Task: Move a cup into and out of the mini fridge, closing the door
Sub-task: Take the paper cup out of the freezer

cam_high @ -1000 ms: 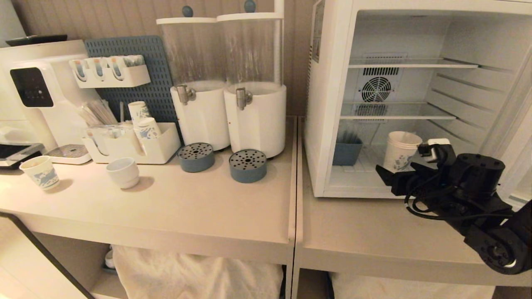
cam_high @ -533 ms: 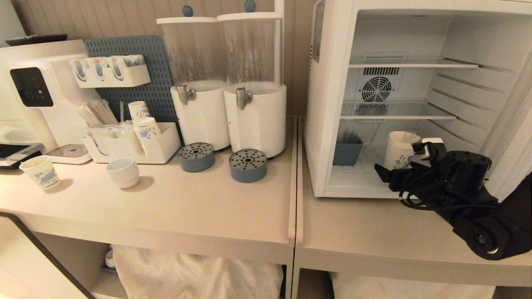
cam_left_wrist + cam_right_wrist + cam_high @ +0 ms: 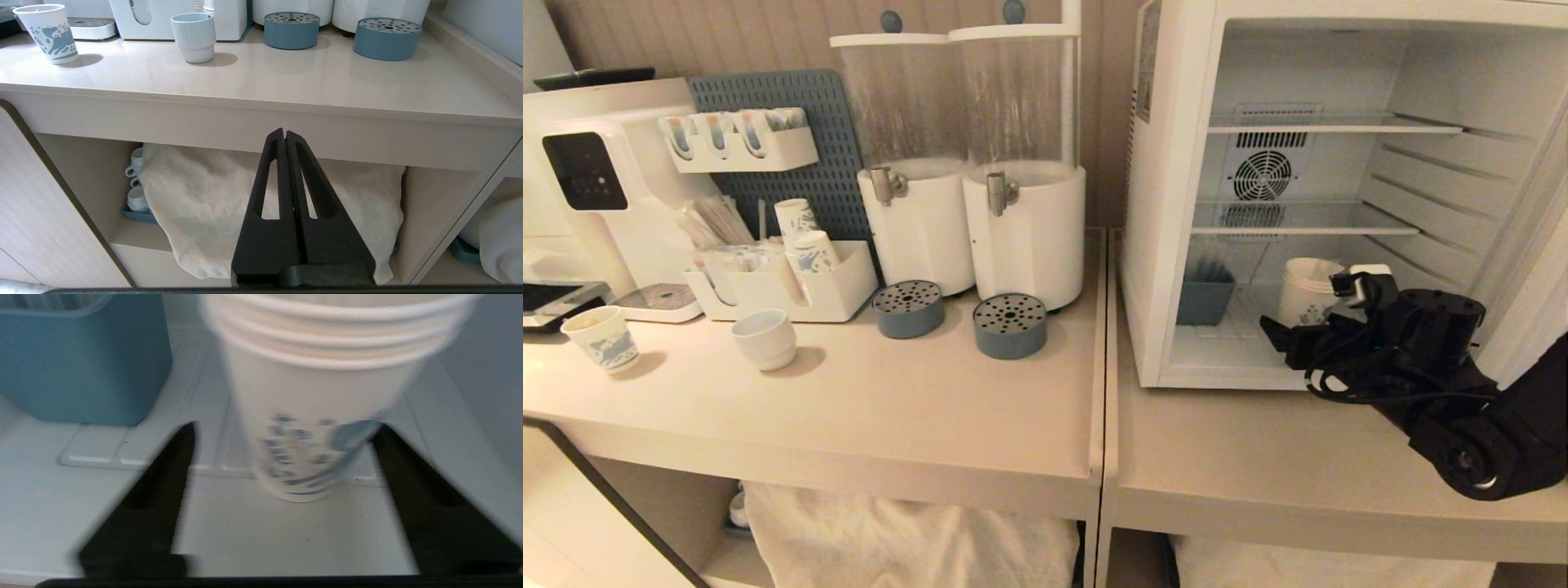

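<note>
Head view: the white boxy mini fridge (image 3: 1168, 245) stands open on the pale table (image 3: 931, 408). The tall white blue-patterned paper cup (image 3: 1305, 296) stands upright on its floor, near a blue bin (image 3: 1205, 298). The right tool (image 3: 1311, 331) reaches in at the cup.

Left wrist view: the left tool (image 3: 286, 141), fingers pressed together, hangs below the table edge.

Right wrist view: the right tool (image 3: 286, 457) is spread apart, the cup (image 3: 314, 416) between its fingers (image 3: 163, 473), untouched.

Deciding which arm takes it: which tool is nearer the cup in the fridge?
Right. The right tool is open with its fingers either side of the cup on the fridge floor. The left tool is shut, parked below the counter edge, well away.
</note>
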### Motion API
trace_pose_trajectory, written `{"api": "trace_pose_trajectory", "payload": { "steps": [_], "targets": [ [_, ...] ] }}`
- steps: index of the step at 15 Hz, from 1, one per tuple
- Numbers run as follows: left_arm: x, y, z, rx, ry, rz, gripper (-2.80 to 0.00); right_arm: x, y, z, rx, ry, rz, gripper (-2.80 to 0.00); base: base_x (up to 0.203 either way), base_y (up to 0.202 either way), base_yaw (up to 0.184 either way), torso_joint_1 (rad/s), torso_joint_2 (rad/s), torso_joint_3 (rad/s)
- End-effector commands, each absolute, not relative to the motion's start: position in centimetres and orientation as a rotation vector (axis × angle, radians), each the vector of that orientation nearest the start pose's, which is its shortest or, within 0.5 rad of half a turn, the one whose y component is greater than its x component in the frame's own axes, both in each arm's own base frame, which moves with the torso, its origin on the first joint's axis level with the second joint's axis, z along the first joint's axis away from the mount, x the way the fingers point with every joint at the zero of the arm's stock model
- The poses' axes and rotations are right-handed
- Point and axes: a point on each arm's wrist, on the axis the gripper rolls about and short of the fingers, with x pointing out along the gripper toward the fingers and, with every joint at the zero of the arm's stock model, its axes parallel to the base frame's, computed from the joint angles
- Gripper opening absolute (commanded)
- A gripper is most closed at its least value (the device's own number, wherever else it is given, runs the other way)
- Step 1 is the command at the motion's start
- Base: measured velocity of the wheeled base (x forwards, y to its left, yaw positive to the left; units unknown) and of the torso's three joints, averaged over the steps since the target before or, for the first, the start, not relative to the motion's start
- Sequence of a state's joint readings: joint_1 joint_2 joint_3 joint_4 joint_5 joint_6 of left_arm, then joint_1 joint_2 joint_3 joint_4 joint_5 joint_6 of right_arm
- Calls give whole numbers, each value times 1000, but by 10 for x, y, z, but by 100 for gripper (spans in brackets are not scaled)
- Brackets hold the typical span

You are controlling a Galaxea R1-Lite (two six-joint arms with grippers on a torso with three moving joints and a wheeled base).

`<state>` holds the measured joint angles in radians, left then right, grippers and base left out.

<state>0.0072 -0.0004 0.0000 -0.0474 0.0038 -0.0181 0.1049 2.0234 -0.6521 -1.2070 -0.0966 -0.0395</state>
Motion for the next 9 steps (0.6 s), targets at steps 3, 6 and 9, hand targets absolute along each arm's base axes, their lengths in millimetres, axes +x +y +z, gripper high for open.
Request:
{"api": "trace_pose_trajectory", "payload": {
  "steps": [3, 6, 9],
  "targets": [
    [-21, 0, 75, -18, -29, 12, -280, 337, 30, 103, -54, 148, 6, -280, 0, 0, 0, 0, 0, 0],
    [-21, 0, 75, -18, -29, 12, -280, 330, 29, 108, -53, 156, 12, -280, 0, 0, 0, 0, 0, 0],
    [-21, 0, 75, -17, -28, 10, -280, 312, 28, 121, -41, 156, 52, -280, 0, 0, 0, 0, 0, 0]
  ]
}}
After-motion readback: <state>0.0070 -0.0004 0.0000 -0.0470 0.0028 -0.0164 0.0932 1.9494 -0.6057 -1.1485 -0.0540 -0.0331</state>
